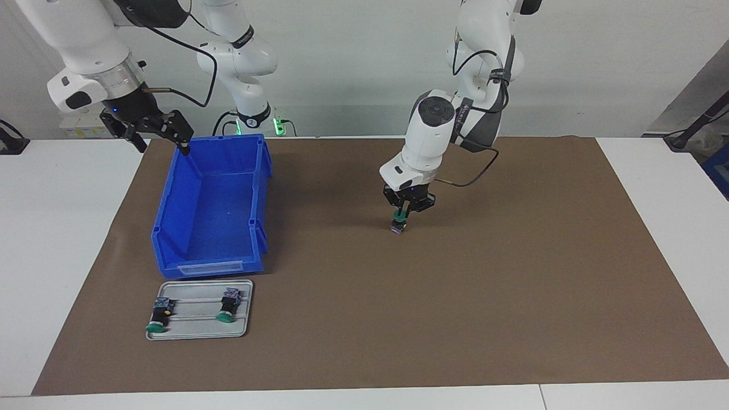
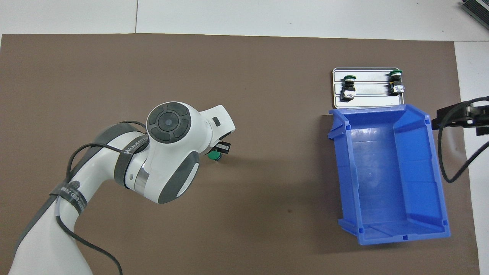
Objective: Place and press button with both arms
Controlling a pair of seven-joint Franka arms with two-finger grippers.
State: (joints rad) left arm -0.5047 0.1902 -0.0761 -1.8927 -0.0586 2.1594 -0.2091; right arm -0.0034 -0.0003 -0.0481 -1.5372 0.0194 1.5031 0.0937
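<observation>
My left gripper is shut on the button, gripping it just under its green cap. The button stands upright, cap up, over the middle of the brown mat, its bluish-purple base at or just above the surface. In the overhead view the arm's wrist hides most of the gripper, and the green cap shows beside it. My right gripper is open and empty, held in the air over the end of the blue bin farthest from the robots.
A small metal tray lies on the mat just farther from the robots than the bin. Two more green-capped buttons lie on their sides in it, one with a yellow spot and one without.
</observation>
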